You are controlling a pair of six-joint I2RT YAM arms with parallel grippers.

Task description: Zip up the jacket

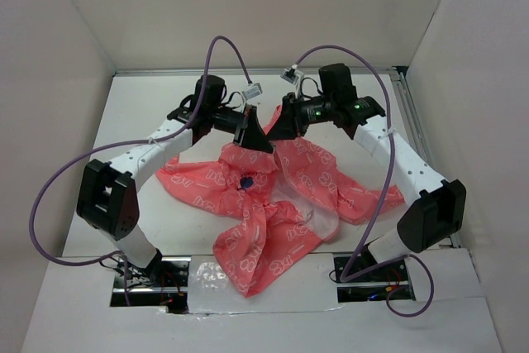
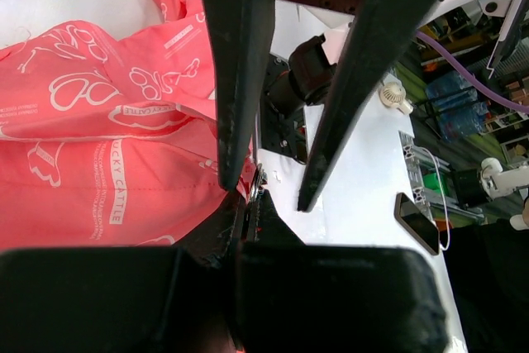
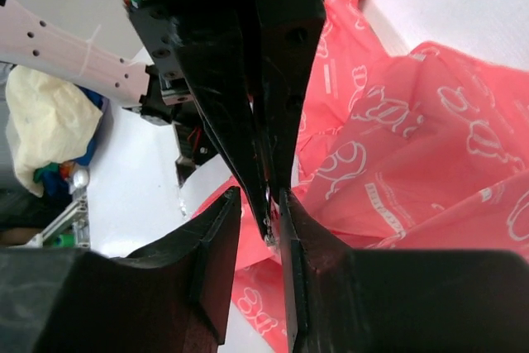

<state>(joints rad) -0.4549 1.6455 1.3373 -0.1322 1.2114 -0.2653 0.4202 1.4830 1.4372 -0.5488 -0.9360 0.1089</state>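
Note:
The coral-pink jacket (image 1: 248,245) with white outline print lies crumpled mid-table, its dark blue chest mark (image 1: 245,181) facing up. Its upper edge is lifted into a peak. My left gripper (image 1: 254,136) is shut on the jacket's zipper edge (image 2: 253,201), with pink fabric (image 2: 83,163) to its left. My right gripper (image 1: 279,128) faces it, tip to tip. In the right wrist view the right gripper (image 3: 254,200) is open, its jaws on either side of the left gripper's closed fingertips (image 3: 263,163) and a small metal zipper piece (image 3: 269,236). Jacket fabric (image 3: 413,138) hangs behind.
White walls enclose the white table (image 1: 149,229) on three sides. Purple cables (image 1: 50,196) loop off both arms. At the table edge is a phone (image 2: 417,222), and outside it a yellow cloth (image 3: 41,121). The arm bases (image 1: 132,274) sit at the near edge.

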